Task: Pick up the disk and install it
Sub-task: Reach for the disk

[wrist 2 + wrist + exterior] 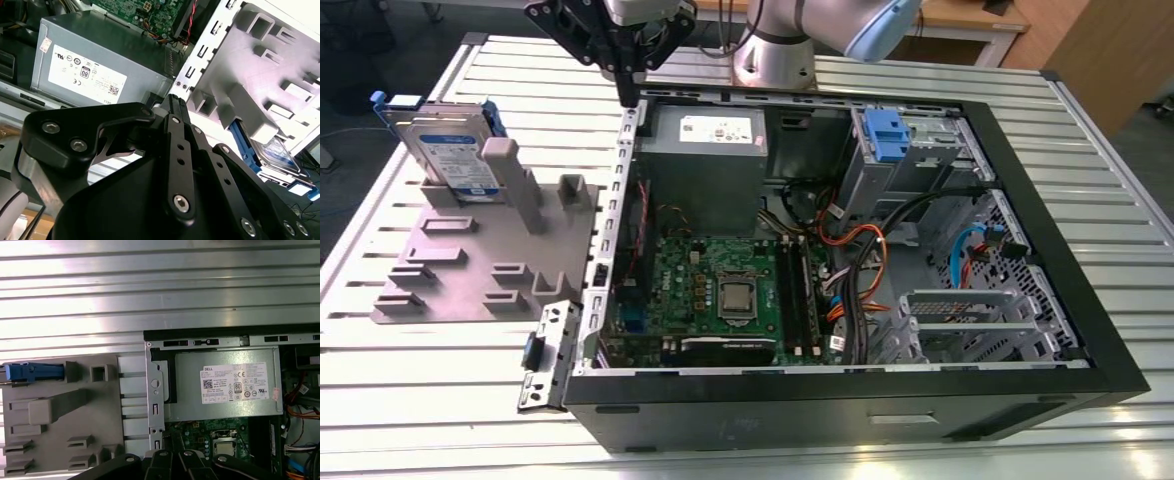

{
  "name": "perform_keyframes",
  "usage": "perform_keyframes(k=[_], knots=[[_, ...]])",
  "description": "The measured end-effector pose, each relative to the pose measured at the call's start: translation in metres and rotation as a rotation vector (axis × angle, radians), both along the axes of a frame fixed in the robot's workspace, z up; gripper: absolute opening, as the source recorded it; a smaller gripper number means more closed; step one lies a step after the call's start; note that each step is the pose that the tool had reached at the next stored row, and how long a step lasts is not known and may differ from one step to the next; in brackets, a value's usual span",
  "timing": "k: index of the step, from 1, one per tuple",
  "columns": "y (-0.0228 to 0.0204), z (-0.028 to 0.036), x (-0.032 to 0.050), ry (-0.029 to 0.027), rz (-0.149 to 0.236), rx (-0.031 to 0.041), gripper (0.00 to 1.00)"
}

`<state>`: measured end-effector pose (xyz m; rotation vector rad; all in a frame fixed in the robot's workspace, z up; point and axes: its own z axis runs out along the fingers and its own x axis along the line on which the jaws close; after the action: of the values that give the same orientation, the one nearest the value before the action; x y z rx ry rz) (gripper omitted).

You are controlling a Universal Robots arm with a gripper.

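Standing on edge in the gray holder point(467, 270) on the counter point(400, 400) at the exterior view's upper left, the disk point(454, 150) sits apart from the tool point(630, 95), closed on nothing above the upper-left corner of the open computer case point(854, 425).

Above case point(854, 415): room was open | inside case: cables point(854, 240) and drive cage point(934, 150) took up room | beside case: fixture point(467, 280) posts and upright disk point(454, 150) stood on the desk point(400, 400).

The arm point(781, 45) stands at the back of the exterior view, its black tool point(630, 92) hanging straight down, fingers pressed together, gripping nothing.
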<state>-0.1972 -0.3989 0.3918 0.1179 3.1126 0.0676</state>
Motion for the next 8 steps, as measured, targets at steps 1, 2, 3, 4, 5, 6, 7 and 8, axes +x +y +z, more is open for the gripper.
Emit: perform_keyframes(k=[1,2,3,4,5,6,7,8], knots=[[0.0,-0.0004,-0.0026,-0.0001,0.0,0.0,0.11],[0.0,-0.0022,-0.0033,0.0,0.0,0.0,0.11],[0.0,-0.0023,-0.0034,0.0001,0.0,0.0,0.11],[0.0,-0.0023,-0.0034,0.0001,0.0,0.0,0.11],[0.0,-0.0024,-0.0034,0.0,0.0,0.0001,0.11],[0.0,-0.0024,-0.0034,0.0001,0.0,0.0,0.11],[0.0,-0.0031,-0.0036,0.0001,0.0,0.0,0.11],[0.0,-0.0033,-0.0037,0.0001,0.0,0.0,0.11]])
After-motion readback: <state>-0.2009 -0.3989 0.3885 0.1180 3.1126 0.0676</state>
